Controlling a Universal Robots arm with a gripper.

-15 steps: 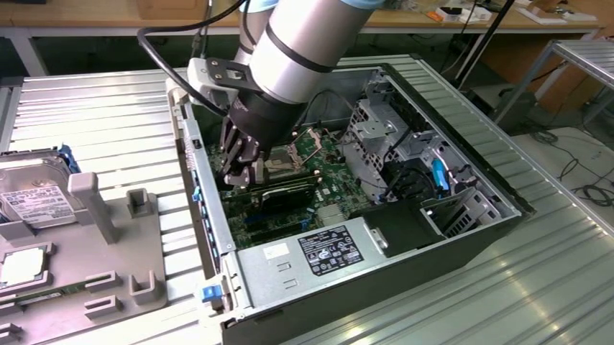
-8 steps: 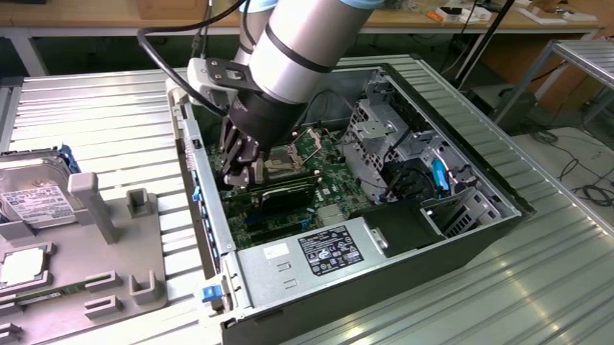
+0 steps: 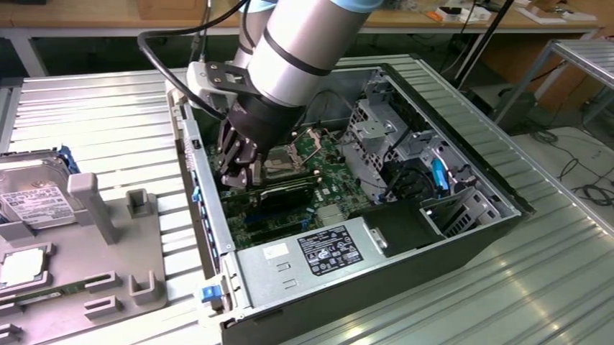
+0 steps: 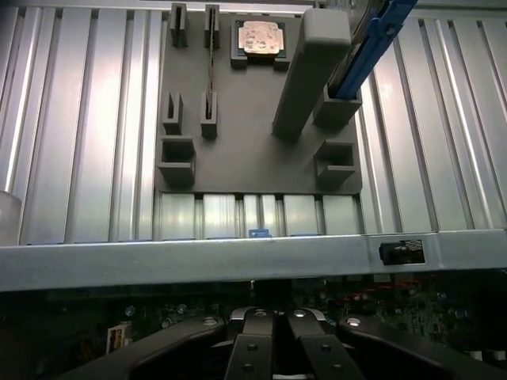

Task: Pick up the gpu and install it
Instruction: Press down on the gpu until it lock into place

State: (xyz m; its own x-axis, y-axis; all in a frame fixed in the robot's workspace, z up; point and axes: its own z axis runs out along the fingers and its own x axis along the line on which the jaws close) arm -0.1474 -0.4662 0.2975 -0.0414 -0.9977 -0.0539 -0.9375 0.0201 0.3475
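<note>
The gripper (image 3: 240, 172) reaches down into the open computer case (image 3: 499, 194), its fingers closed together over the motherboard (image 3: 321, 162) near the case's side wall. The gpu (image 3: 286, 192) stands dark and upright on the motherboard just beside the fingertips; whether they touch it I cannot tell. Outside the case, a grey holder tray (image 4: 253, 119) carries a hard drive (image 3: 34, 198) and a cpu (image 4: 260, 37).

Green motherboard (image 3: 326, 154), grey parts tray (image 4: 253, 119), blue-handled silver hard drive (image 3: 34, 198).
</note>
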